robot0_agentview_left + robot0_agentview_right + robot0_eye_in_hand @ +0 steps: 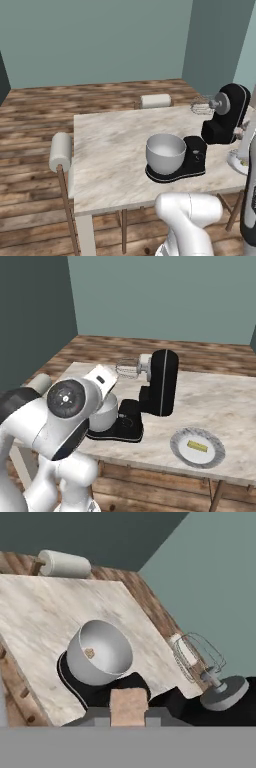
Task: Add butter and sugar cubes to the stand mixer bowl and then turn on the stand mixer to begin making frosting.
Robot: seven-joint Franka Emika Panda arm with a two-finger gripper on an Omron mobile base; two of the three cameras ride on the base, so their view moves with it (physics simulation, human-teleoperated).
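Here the jaws pinch a tan sugar cube [128,706] off to the side of the bowl [100,653], not yet over it; one cube [89,653] already lies inside. The butter [197,446] waits on its plate [181,452], right of the mixer [161,383], whose head is tilted back to leave the bowl open.

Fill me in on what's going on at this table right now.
The robot arm is working on frosting at the marble table. Its gripper is shut on a tan sugar cube, held near the stand mixer bowl. One small tan cube already lies inside the bowl. The bowl sits on the base of the black stand mixer, whose head is tilted up with the whisk clear of the bowl. The butter is on its plate, not yet added.
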